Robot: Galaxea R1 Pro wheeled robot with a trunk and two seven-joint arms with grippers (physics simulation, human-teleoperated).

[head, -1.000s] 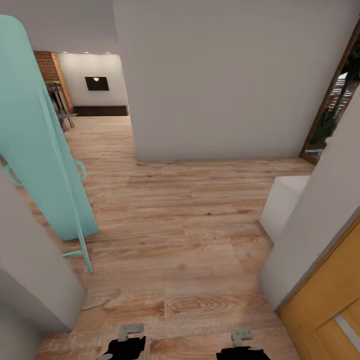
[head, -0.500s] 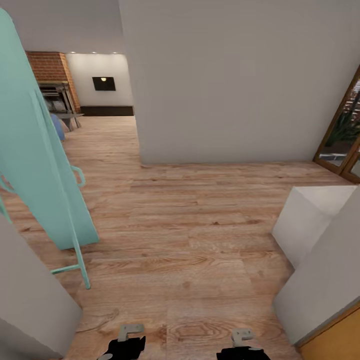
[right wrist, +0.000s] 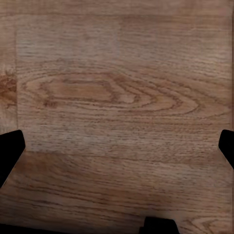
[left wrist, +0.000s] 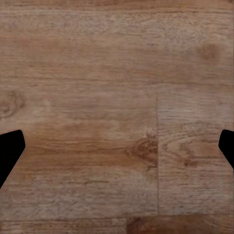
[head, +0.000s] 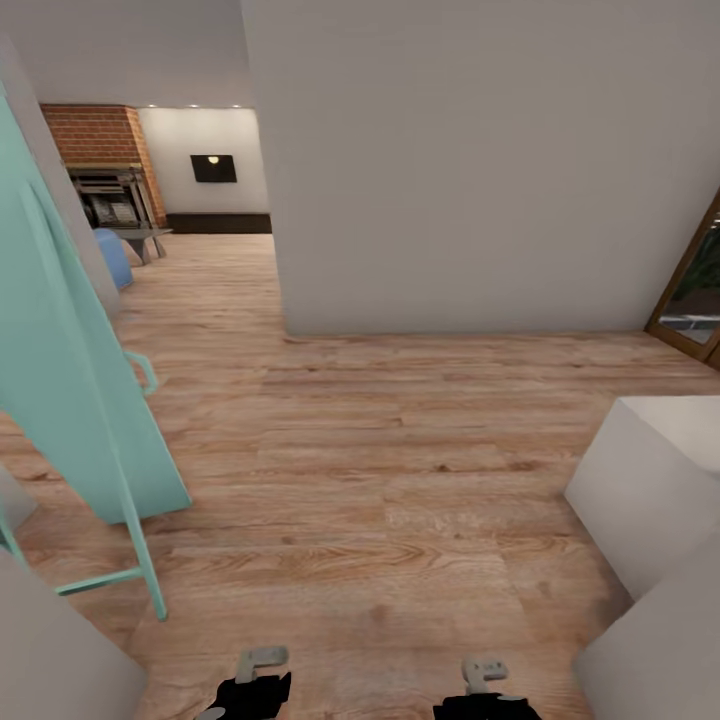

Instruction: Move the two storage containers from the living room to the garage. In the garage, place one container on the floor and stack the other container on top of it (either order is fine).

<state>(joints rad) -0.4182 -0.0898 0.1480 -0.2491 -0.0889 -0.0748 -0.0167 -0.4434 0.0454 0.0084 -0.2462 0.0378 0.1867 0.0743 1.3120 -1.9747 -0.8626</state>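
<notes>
Wood plank floor of a hallway, bounded by a pale wall; a leaning teal board and a white block flank it. Beyond lies the living room (brick fireplace, black TV). Left gripper and right gripper: fingers wide apart, holding nothing, over bare planks
</notes>
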